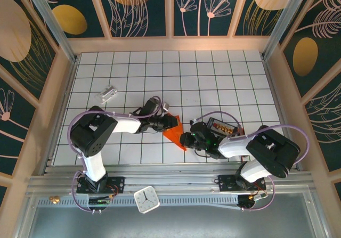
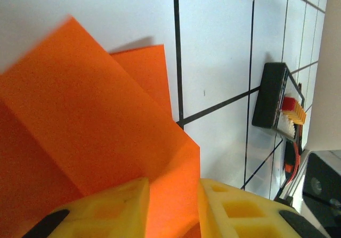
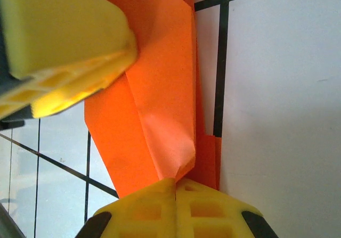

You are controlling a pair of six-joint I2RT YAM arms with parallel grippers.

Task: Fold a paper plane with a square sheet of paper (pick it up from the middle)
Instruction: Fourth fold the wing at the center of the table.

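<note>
The orange sheet of paper [image 1: 173, 135] lies partly folded on the white grid table [image 1: 213, 78], towards 6 o'clock from the table's middle, between the two arms. Its layers overlap, and one corner points to about 5 o'clock.

The left gripper [image 1: 171, 122] reaches in from 9 o'clock and sits over the sheet's far edge. From its wrist camera I see the yellow fingers [image 2: 120, 208] spread a little, with the paper running up through the gap. I cannot tell whether either pad touches it.

The right gripper [image 3: 176, 198] comes in from 4 o'clock. Its two yellow pads are pressed together and pinch a folded edge of the sheet, which creases and lifts where it enters them. In that same wrist view, one of the left gripper's fingers rests over the paper at 10 o'clock.

A small black tray [image 1: 224, 126] with red-orange bits sits at 3 o'clock from the sheet, just beyond the right wrist. A silvery-white block [image 1: 106, 94] lies well apart at 10 o'clock.
</note>
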